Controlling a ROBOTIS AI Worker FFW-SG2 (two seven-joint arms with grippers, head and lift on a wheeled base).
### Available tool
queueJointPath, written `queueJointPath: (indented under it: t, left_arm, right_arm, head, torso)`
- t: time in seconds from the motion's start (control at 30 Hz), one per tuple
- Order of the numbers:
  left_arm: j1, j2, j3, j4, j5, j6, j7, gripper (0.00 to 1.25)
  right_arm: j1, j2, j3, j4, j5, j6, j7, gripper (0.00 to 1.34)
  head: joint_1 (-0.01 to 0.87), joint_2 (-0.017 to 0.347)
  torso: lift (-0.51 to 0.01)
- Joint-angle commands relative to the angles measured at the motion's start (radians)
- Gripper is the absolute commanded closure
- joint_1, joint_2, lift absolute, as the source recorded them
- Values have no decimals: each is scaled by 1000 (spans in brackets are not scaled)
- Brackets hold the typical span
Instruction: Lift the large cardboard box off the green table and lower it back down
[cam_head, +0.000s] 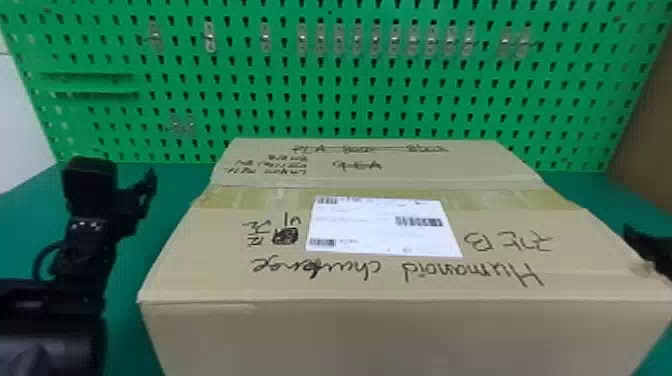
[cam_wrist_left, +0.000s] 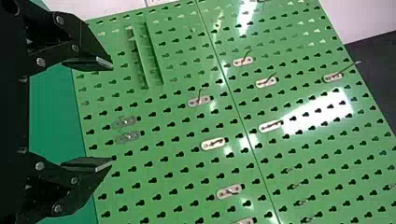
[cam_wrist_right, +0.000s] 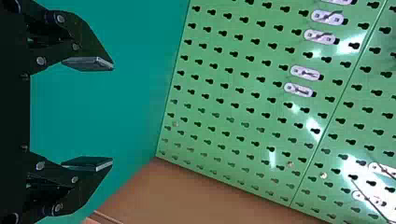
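A large, taped cardboard box (cam_head: 380, 332) rests, shipping label (cam_head: 375, 227) up, on the green surface (cam_head: 30, 225) before a green pegboard (cam_head: 330, 112). The left tool (cam_wrist_left: 112, 114), fingers spread and empty, stands left of the box and apart from it; the right tool (cam_wrist_right: 113, 113), also spread and empty, is by its right edge, contact unclear. The step in hand appears to be lining up for the lift. The next move likely calls for both tools to close in evenly on opposite sides, low enough to bear the weight.
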Motion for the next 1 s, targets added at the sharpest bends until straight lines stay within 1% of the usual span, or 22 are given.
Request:
queueJointPath:
  t: [0.0, 0.97]
  left_arm:
    - [2, 0, 0, 0, 2, 0, 0, 516]
    - [-5, 2, -3, 0, 2, 2, -1, 516]
  right_arm:
    - [0, 0, 0, 0, 1, 0, 0, 533]
    - [-2, -6, -6, 0, 1, 0, 0, 532]
  head:
    - [508, 51]
    - [508, 51]
  torso:
    - [-211]
    - [-211]
